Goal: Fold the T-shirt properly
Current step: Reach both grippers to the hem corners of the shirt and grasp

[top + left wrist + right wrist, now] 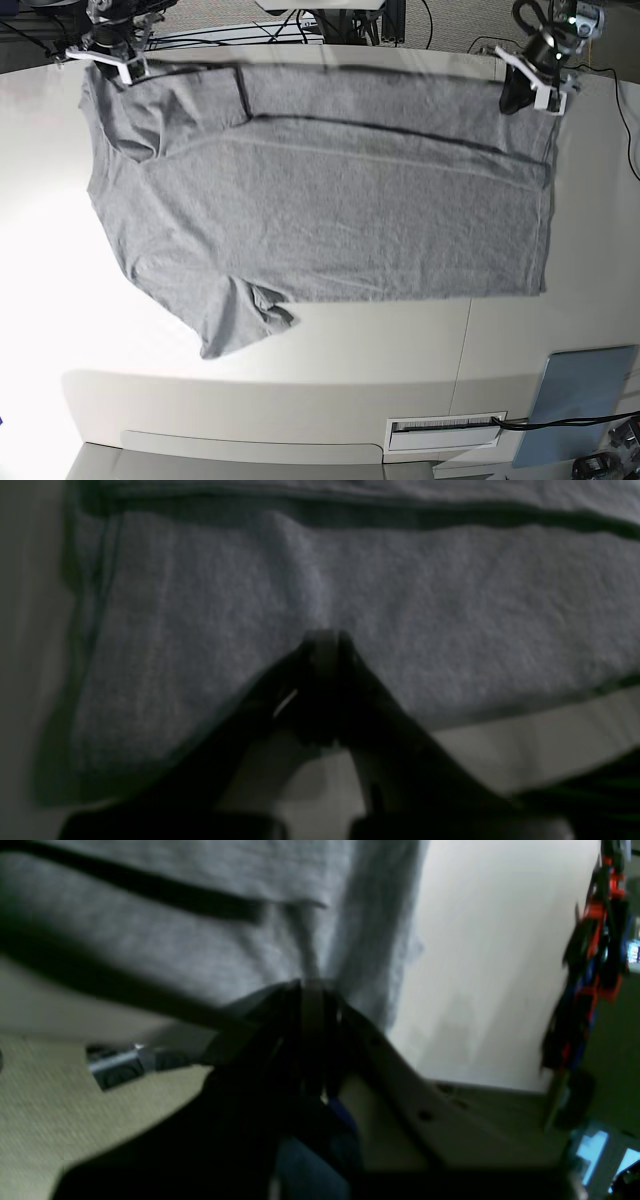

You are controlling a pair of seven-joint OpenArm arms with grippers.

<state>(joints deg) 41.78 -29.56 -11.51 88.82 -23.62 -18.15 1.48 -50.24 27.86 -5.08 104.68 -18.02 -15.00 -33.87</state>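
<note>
The heather-grey T-shirt [320, 210] lies spread on the white table, plain side up, with its far part folded over in a long band. My left gripper [535, 90] is at the far right corner of the shirt. In the left wrist view it [325, 637] is shut on a pinch of the grey cloth [400, 595], and a crease runs up from the tips. My right gripper [110, 60] is at the far left corner by the sleeve. In the right wrist view it [311, 986] is shut on the shirt's edge [200, 935].
A pale blue-grey flat panel [580, 405] lies at the near right corner of the table [360, 345]. A white slot with a label [445, 428] sits in the table's front edge. Cables and arm bases [330, 15] stand behind the far edge.
</note>
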